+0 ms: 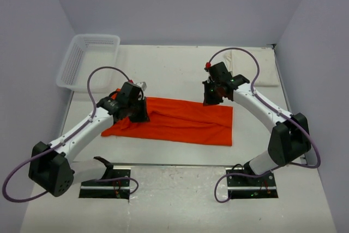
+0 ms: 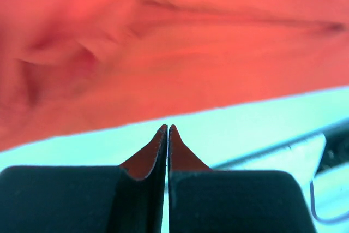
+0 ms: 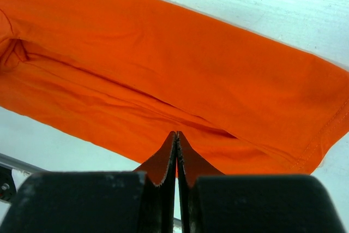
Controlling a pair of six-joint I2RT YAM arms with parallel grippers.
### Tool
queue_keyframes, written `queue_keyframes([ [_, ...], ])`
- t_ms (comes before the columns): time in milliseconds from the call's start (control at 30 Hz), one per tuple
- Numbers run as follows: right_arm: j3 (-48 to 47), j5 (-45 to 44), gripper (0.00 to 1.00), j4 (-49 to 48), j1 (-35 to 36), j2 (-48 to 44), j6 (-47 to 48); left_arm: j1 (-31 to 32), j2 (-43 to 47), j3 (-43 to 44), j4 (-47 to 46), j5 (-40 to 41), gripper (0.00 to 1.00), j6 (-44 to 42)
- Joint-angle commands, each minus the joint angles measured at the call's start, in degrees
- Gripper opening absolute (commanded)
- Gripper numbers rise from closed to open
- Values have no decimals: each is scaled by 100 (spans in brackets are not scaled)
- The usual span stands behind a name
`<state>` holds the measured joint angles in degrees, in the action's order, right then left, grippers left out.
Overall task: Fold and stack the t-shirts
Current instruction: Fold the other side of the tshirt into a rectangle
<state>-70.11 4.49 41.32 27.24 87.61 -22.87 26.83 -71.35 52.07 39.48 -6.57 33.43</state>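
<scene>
Orange-red t-shirt [image 1: 180,121], laid as a flat folded band mid-way across the table [image 1: 174,66] beneath the left gripper [image 2: 168,129] and right gripper [image 3: 176,135], both pressed closed and empty; judged light, limp, easily bunched, best pinched at hemmed corners.

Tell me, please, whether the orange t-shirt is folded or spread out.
Folded: the orange t-shirt lies as a narrow band, one layer overlapping another along its length.

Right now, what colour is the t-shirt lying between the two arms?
Plain bright orange-red t-shirt, no pattern; clearest in the right wrist view.
</scene>
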Motion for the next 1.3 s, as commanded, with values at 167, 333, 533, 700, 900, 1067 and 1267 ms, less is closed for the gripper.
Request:
queue_keyframes([
  [167, -74, 210, 0, -212, -26, -95, -24, 342, -387, 1128, 787, 1884, 0, 288],
  [333, 128, 193, 0, -212, -26, -253, -7, 33, -1423, 1910, 798, 2018, 0, -65],
  [533, 304, 52, 0, -212, -35, -491, 28, -406, -2259, 1938, 499, 1544, 0, -205],
  [700, 357, 43, 0, -221, -35, -500, 64, -529, -2418, 1815, 323, 1553, 0, -267],
  [900, 349, 61, 0, -247, -44, -473, 55, -582, -2419, 1474, 156, 1316, 0, -302],
  [1067, 357, 69, 0, -256, -53, -473, 46, -574, -2287, 990, -28, 1001, 0, -241],
  [1267, 445, 183, 0, -370, -53, -386, -6, -275, -1848, 453, -116, 1061, 0, -91],
])
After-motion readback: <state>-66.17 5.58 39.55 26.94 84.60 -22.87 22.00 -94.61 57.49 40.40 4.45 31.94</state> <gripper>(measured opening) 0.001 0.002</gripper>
